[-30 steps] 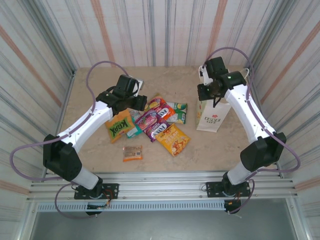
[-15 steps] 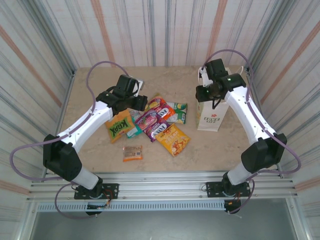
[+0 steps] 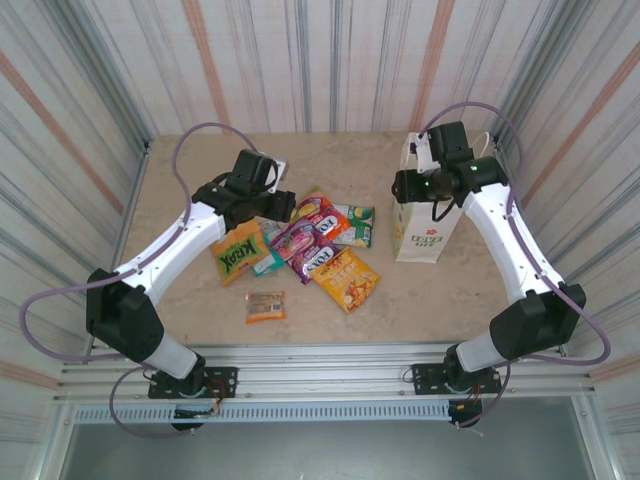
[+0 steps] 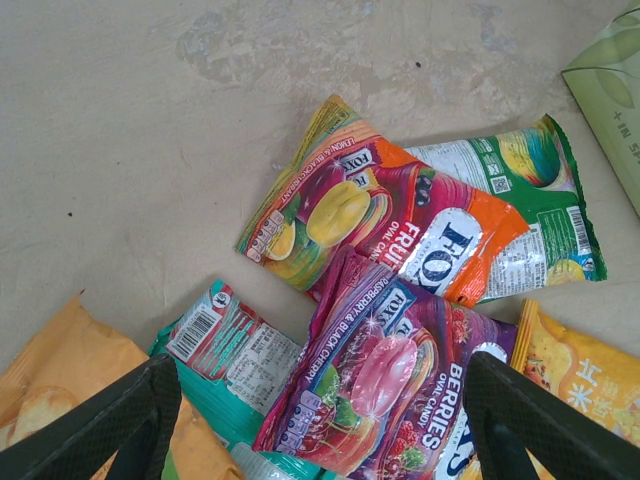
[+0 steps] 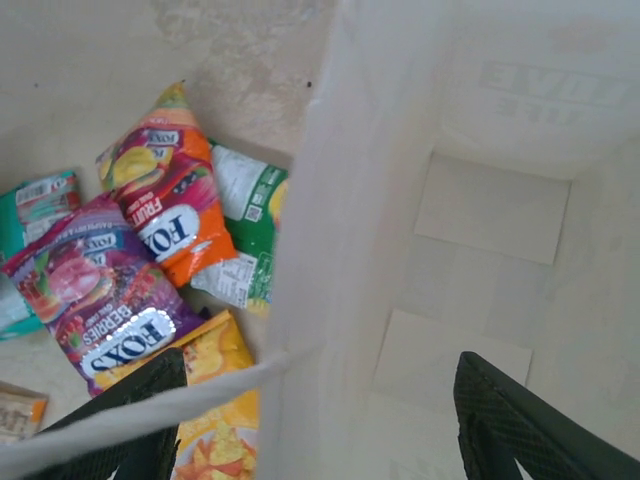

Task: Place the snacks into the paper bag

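Right arm has turned its wrist slightly, still over the mouth of the paper bag (image 3: 425,232); the bag still stands upright. Left arm and packets are unchanged.

Right tool (image 5: 320,372): fingers spread wide and pinching nothing. In the right wrist view one finger sits outside the bag's left wall and the other hangs over the bag's interior, with the wall's top edge running between them. Cannot tell whether either finger touches the paper. The white folded bottom of the bag is visible.

Left tool (image 4: 322,368): fingers spread, holding nothing, hovering above the pile of snacks.

Snacks all lie on the counter (image 3: 400,305), left of the bag and apart from it:
- purple berries packet (image 4: 385,385) lies directly under the left tool, overlapping the lower edge of the orange-red fruit packet (image 4: 390,220)
- green packet (image 4: 530,200) is partly tucked under the fruit packet's right end and is the nearest to the bag
- teal packet (image 4: 235,350) lies left of the purple one, partly beneath it
- yellow chips packet (image 3: 345,278) lies on the near side of the pile
- orange packet with green lettering (image 3: 238,252) lies on the pile's left
- small orange-brown bar (image 3: 265,305) lies alone, nearer the arm bases
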